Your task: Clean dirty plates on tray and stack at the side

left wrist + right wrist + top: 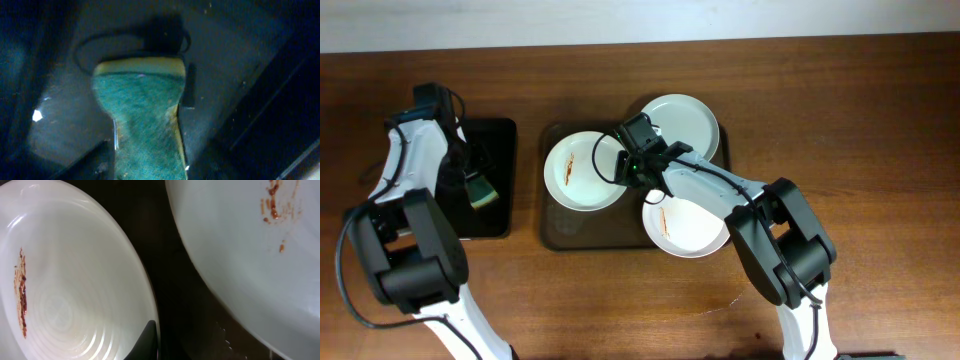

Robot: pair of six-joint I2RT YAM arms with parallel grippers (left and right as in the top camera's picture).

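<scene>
Three white plates lie on the brown tray (558, 232). The left plate (575, 178) has an orange-brown streak, also seen in the right wrist view (65, 295). The front right plate (698, 232) is streaked too (240, 255). The back right plate (685, 120) is streaked as well. My right gripper (631, 165) is at the left plate's right rim, one finger lying inside the rim (156, 342), pinched shut on it. My left gripper (475, 183) is closing on a green and yellow sponge (483, 196) (140, 100).
A smaller black tray (498, 140) lies left of the brown tray, under the left gripper and sponge; it also shows in the left wrist view (60, 100). Dark tray surface (175, 270) shows between the two plates. Bare wooden table surrounds both trays.
</scene>
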